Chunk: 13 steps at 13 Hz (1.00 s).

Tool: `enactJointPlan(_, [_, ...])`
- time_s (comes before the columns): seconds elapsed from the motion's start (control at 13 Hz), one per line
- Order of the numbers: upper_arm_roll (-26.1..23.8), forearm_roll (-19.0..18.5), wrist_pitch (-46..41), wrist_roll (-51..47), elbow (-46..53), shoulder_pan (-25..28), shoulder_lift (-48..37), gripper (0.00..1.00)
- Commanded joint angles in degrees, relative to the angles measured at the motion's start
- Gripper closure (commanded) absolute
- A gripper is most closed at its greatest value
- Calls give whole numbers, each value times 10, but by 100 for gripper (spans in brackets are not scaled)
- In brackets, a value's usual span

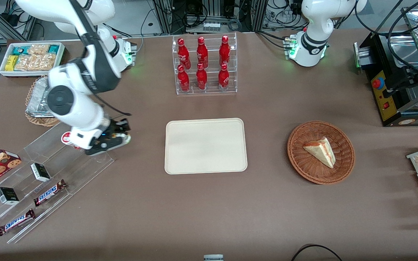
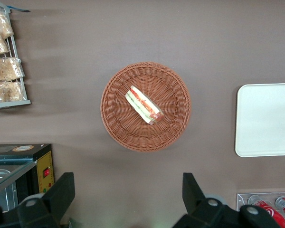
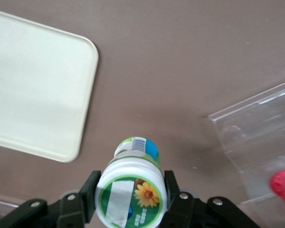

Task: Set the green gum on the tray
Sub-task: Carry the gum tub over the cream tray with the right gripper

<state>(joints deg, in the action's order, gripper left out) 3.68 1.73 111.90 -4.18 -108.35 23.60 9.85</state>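
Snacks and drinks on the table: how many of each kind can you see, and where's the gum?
Red bottles in the clear rack: 6
Snickers bars: 2
Small dark boxes: 2
Sandwich in the wicker basket: 1
Green gum, held in the gripper above the table beside the tray: 1
Total: 12

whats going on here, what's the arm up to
The working arm's gripper is shut on the green gum, a small white canister with a green label on its lid, held between the two fingers above the brown table. It is beside the clear acrylic snack rack, toward the working arm's end of the table. The cream tray lies bare in the middle of the table, and the gum is not over it yet. A red-lidded canister remains at the rack.
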Motion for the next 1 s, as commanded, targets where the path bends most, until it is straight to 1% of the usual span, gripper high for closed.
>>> enactJointPlan(0.0, [5, 24, -6, -74, 61, 35, 50, 100])
enactJointPlan(0.08, [6, 38, -5, -102, 74, 50, 65, 100])
enactJointPlan(0.15, [6, 41, -5, -127, 90, 62, 80, 100])
enactJointPlan(0.54, [6, 39, 2, -274, 184, 135, 175, 100])
enactJointPlan(0.85, [6, 39, 81, -365, 204, 184, 231, 100])
enactJointPlan(0.92, [6, 38, 90, -374, 212, 194, 246, 100])
